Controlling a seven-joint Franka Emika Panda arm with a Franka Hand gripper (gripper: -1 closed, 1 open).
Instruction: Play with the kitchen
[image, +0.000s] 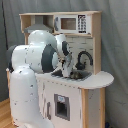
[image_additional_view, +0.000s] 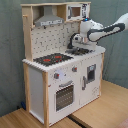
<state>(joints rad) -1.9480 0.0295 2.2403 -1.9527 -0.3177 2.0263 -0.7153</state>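
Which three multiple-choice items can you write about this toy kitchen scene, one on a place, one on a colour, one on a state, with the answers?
1. Where is the arm's pincer in the second exterior view?
A. over the sink
B. at the oven door
C. on the floor

2. What colour are the rings on the hob?
A. blue
B. red
C. green

3. In what state is the oven door of the kitchen?
A. lying on the floor
B. hanging wide open
C. closed

Answers: 1 A, the arm reaches in from the second exterior view's right and ends above the sink beside the black faucet. 2 B, the rings look red on the dark plate. 3 C, the door sits flush with the cabinet front.
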